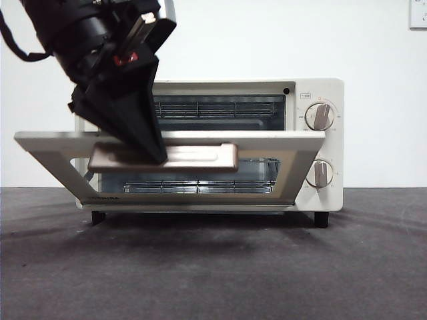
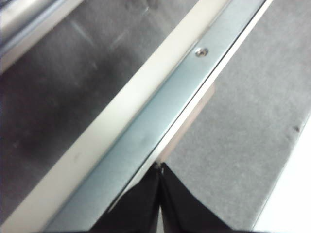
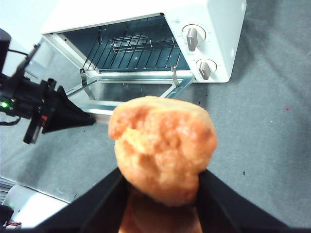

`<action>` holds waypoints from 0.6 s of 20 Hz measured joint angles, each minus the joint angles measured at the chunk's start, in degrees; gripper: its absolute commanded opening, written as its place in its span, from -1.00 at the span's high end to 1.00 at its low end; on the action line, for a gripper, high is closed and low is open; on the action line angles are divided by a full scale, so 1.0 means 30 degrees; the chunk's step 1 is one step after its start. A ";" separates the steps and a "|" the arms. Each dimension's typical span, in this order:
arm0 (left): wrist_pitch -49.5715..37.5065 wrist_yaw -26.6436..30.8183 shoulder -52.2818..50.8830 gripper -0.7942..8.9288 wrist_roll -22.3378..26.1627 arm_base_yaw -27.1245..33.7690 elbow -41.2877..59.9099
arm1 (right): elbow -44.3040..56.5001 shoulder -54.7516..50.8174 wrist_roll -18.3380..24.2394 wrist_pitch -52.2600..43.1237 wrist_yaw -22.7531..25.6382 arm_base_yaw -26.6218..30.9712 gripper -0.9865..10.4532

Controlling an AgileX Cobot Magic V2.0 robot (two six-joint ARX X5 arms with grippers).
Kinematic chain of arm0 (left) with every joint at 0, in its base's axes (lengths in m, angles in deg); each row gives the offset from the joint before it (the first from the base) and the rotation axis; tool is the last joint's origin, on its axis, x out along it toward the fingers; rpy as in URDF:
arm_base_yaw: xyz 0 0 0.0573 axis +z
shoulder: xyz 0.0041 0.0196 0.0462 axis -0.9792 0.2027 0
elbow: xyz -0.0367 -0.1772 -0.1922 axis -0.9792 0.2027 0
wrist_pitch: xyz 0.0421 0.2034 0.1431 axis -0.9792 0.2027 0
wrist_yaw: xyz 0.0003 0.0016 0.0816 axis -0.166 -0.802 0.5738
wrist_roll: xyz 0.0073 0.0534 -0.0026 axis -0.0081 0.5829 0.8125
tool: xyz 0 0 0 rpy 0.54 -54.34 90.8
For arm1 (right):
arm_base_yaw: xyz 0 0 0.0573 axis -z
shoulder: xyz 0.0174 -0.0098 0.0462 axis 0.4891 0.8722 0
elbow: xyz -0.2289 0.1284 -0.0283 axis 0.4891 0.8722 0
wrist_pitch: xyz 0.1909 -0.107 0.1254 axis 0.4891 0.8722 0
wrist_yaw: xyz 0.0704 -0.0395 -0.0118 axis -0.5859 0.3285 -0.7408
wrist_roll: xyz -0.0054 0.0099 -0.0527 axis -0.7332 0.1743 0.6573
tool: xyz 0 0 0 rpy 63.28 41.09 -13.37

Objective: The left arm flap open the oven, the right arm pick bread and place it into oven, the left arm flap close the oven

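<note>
The cream-white oven stands at the back of the table with its door swung only partly down. My left gripper is shut, and its pointed tip presses on the beige handle. In the left wrist view the shut tip meets the door's metal-lined edge. My right gripper is shut on the golden-brown bread, held above the table in front of the oven. The wire rack shows inside the open cavity. The right gripper is out of the front view.
Two beige knobs sit on the oven's right side. A dark grey mat covers the table in front. The left arm reaches in beside the partly lowered door. A white object lies near that arm's base.
</note>
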 measured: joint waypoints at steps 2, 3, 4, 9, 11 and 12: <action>-0.0080 0.0204 0.0000 0.82 -0.0168 -0.0204 0.0619 | 0.0000 0.0000 0.0291 0.0000 0.0000 0.0000 0.50; -0.0204 0.0415 0.0015 0.82 -0.0313 -0.0335 0.0969 | 0.0000 0.0000 0.0372 0.0000 -0.0007 0.0000 0.49; -0.0379 0.0517 0.0029 0.82 -0.0437 -0.0430 0.1239 | 0.0000 0.0000 0.0466 0.0000 0.0000 0.0000 0.49; -0.1129 0.0852 0.0073 0.82 -0.0852 -0.0896 0.1974 | 0.0000 0.0000 0.0831 -0.0517 0.0000 0.0000 0.49; -0.1217 0.0976 0.0095 0.82 -0.0860 -0.1049 0.2004 | 0.0000 0.0000 0.0845 -0.0925 -0.0007 0.0000 0.50; -0.1486 0.1311 0.0117 0.82 -0.0860 -0.1086 0.2004 | 0.0000 0.0000 0.0845 -0.0947 0.0000 0.0000 0.50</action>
